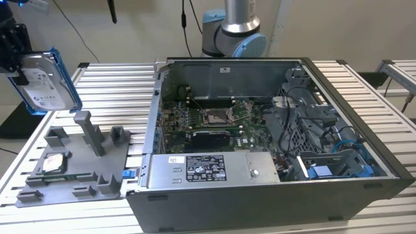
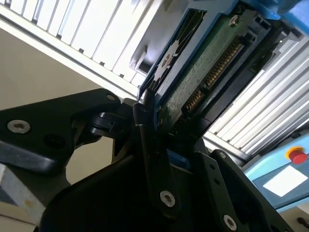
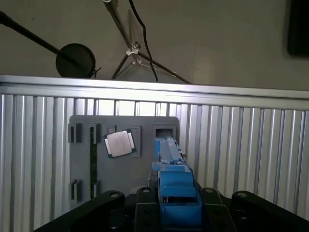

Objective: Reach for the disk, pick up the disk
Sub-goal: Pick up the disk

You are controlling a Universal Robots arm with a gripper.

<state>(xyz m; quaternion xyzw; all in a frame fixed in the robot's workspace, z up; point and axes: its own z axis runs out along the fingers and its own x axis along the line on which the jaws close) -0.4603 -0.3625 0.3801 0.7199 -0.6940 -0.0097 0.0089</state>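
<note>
Disk (image 1: 47, 85) clamped in claw (image 1: 14, 61), abv grey fixture (image 1: 78, 161).

Soft, even room light in exterior view; second wrist view: slatted surface (image 2: 82, 34) overexp. to white, tool (image 2: 154, 116) underexp., near-black.

The gripper (image 1: 14, 66) hangs above the grey fixture plate (image 1: 78, 168), fingers (image 2: 154, 164) clamped on the disk (image 1: 47, 84). The arm's base joints (image 1: 235, 34) stand well apart from that plate
</note>
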